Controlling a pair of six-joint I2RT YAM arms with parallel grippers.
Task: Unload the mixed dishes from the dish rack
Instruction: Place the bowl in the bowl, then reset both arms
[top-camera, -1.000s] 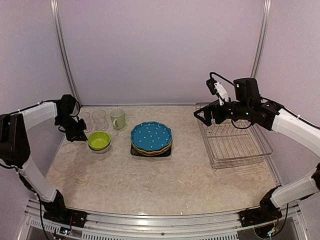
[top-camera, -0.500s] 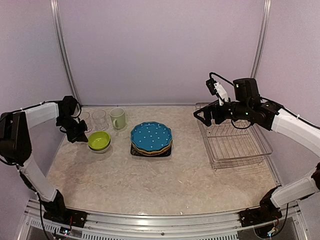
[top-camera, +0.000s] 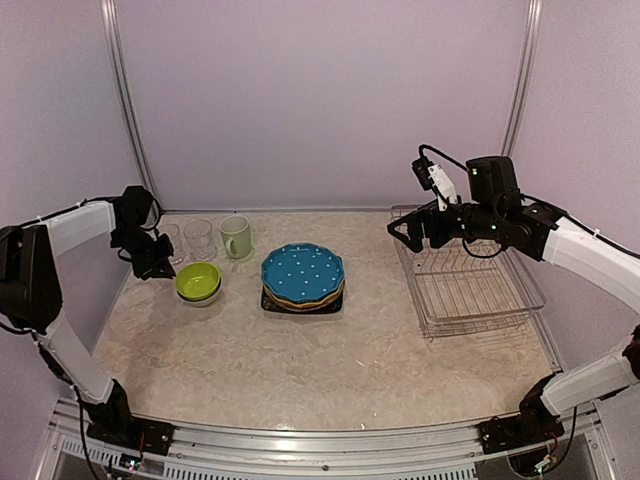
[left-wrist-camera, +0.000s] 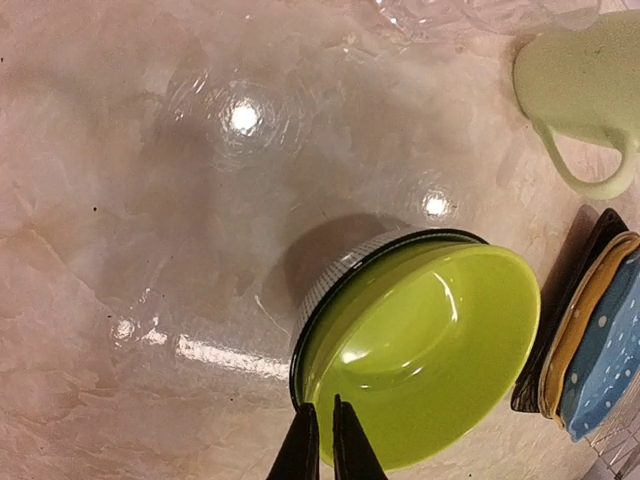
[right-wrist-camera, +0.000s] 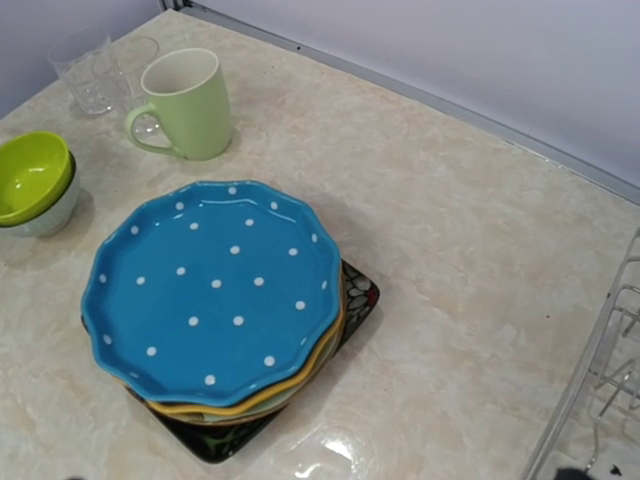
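The dish rack (top-camera: 470, 288) stands at the right with nothing in it; one corner (right-wrist-camera: 603, 385) shows in the right wrist view. The blue white-dotted plate (top-camera: 303, 271) tops a stack over the orange, pale green and black square plates (right-wrist-camera: 352, 300). The lime bowl (top-camera: 199, 279) sits nested in the white bowl (left-wrist-camera: 330, 283). Behind them stand the pale green mug (top-camera: 236, 237) and two clear glasses (top-camera: 198, 238). My left gripper (top-camera: 158, 266) is shut and holds nothing, its tips (left-wrist-camera: 325, 405) just above the lime bowl's (left-wrist-camera: 430, 345) near rim. My right gripper (top-camera: 402, 236) hangs open and holds nothing, over the rack's left edge.
The enclosure walls lie close behind the glasses and the rack. A metal rail (top-camera: 300, 428) runs along the table's near edge.
My left gripper has hardly moved and is still beside the bowls. The right arm and all dishes have not moved.
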